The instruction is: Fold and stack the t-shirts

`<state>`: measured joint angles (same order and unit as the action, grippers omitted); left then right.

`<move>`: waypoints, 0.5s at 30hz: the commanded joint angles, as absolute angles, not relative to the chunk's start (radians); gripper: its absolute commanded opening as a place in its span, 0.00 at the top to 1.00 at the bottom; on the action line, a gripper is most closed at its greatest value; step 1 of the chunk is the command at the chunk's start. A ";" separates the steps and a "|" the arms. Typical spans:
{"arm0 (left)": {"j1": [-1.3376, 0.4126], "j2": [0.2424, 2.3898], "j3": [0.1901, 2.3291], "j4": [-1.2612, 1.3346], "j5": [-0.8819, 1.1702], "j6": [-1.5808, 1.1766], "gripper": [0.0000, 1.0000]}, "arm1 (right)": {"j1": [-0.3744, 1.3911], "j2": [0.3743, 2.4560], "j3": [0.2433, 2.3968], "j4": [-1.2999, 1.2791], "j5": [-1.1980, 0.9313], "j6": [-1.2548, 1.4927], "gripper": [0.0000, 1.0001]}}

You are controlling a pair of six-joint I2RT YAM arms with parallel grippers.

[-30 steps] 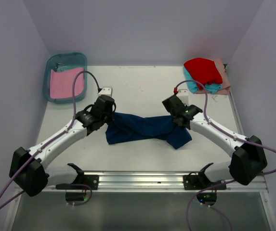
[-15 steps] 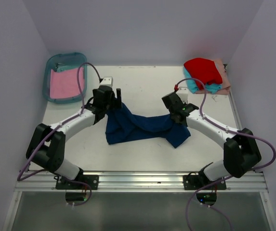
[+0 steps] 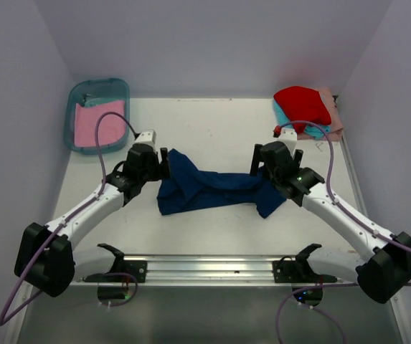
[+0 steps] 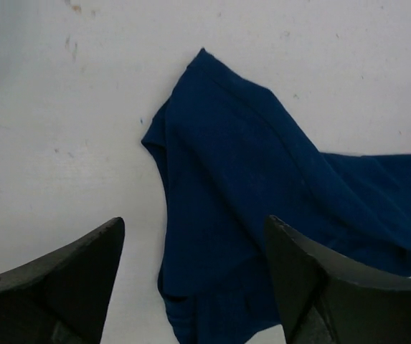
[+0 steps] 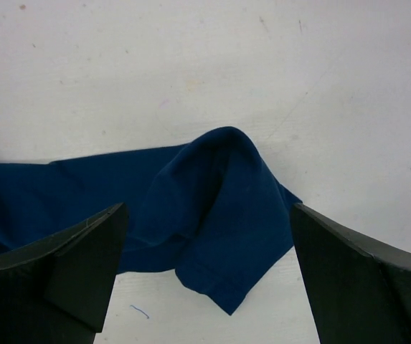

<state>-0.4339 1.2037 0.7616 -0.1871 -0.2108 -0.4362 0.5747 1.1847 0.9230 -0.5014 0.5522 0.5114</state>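
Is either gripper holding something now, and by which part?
Nothing is held: left gripper and right gripper are open over the navy shirt lying on the table.

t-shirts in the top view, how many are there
5: navy one crumpled mid-view, pink one in the bin, red, teal and peach ones piled far right. More may hide underneath.

Five t-shirts: one navy shirt [image 3: 205, 188] mid-frame, one pink shirt [image 3: 94, 126] upper left, three piled upper right, namely red shirt [image 3: 303, 104], teal shirt [image 3: 289, 129], peach shirt [image 3: 334, 120]. One teal bin [image 3: 99, 83], upper left. Two grippers: left gripper [image 3: 164, 162], right gripper [image 3: 257, 160].
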 commanded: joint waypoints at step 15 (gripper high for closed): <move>-0.431 1.370 0.609 -0.206 -0.134 -0.600 0.50 | 0.569 1.103 0.910 -0.561 0.555 0.506 0.01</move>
<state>-0.4339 1.3743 0.6250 -0.2523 -0.1509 -0.5568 0.5747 1.1236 0.9188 -0.5404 0.5388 0.5053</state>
